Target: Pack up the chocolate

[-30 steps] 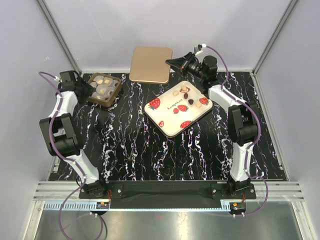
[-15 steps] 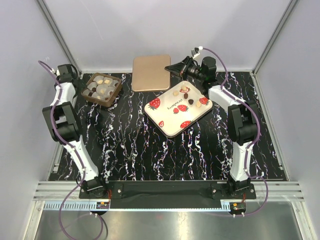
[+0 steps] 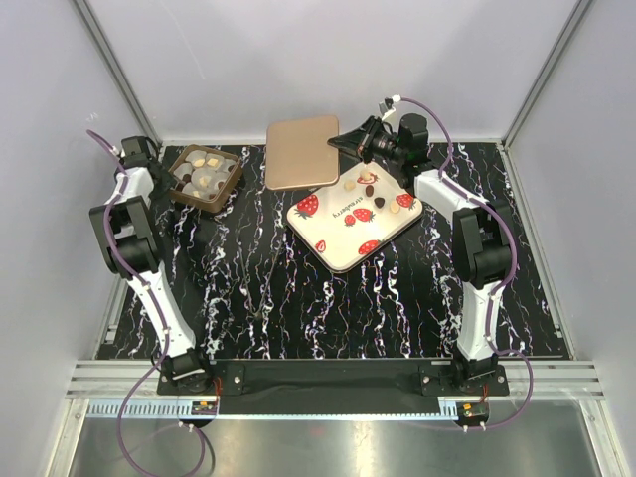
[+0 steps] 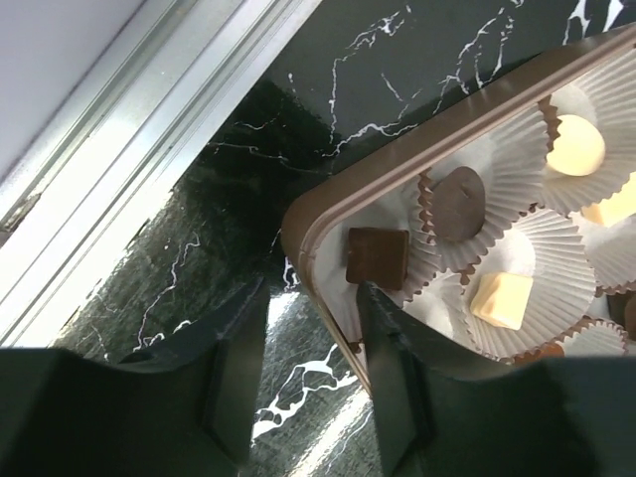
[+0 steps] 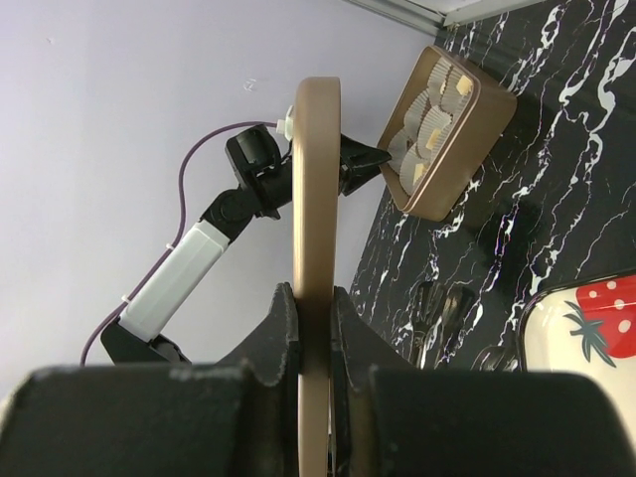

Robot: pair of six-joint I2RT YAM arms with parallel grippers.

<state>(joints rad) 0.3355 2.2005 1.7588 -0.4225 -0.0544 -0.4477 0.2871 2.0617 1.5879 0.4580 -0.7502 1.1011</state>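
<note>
**Lid gripped, box corner straddled**

Right pincer (image 5: pixel 313 298) is clenched on the lid (image 5: pixel 316 179) edge, upper centre of the top view, clear of the box (image 4: pixel 397 149), leaving the cups reachable. Left pincer (image 4: pixel 308 328) has its jaws apart, straddling the box's corner wall without pinching, probably to steady it. Chocolate (image 4: pixel 378 256) sits in the box cups; more pieces lie on the tray (image 3: pixel 328 253).

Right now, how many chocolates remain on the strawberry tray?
5 chocolates clearly, at the tray's far corner: three tan, two dark. One of the tan ones sits on the print by the rim.
</note>
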